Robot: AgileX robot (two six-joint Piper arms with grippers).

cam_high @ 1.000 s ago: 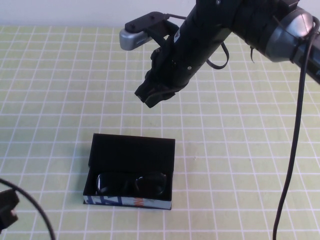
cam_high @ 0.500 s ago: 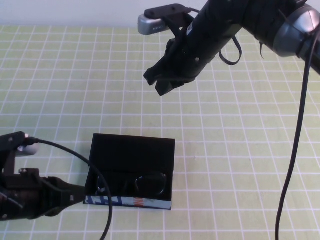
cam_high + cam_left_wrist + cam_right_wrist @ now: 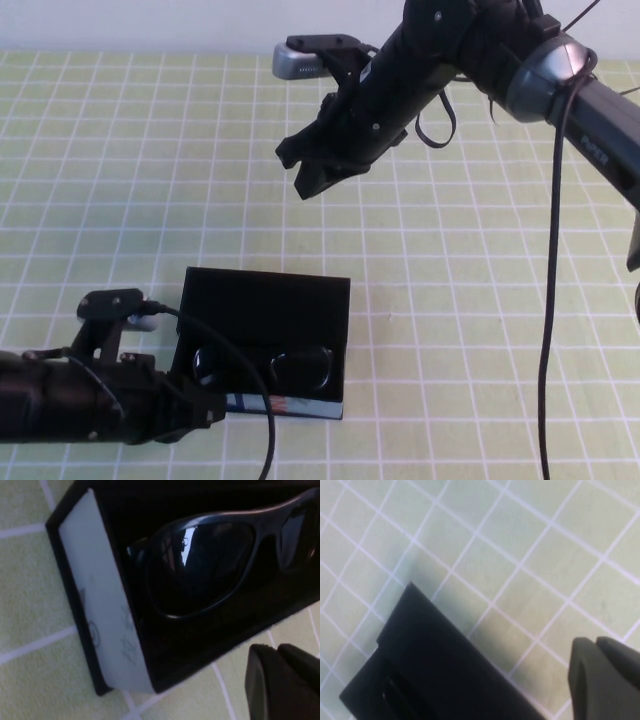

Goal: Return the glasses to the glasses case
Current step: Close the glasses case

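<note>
The black glasses case [image 3: 265, 300] lies open on the green checked cloth, lid standing at its far side. The black thick-rimmed glasses [image 3: 265, 368] rest inside it; the left wrist view shows one lens [image 3: 200, 565] close up beside the case's pale patterned side [image 3: 100, 615]. My left gripper [image 3: 205, 410] is shut and empty at the case's front left corner, its fingertips [image 3: 280, 680] just off the case. My right gripper [image 3: 305, 172] hangs shut and empty well above and beyond the case, whose black lid [image 3: 435, 670] shows in the right wrist view.
The green cloth with white grid lines [image 3: 480, 300] covers the whole table. A black cable [image 3: 555, 300] hangs from the right arm on the right side. Another cable [image 3: 230, 370] loops from the left arm across the case's front left.
My left arm has come in from the lower left corner up to the case's front left corner. The right gripper has come down a little and drawn back from above the case.
</note>
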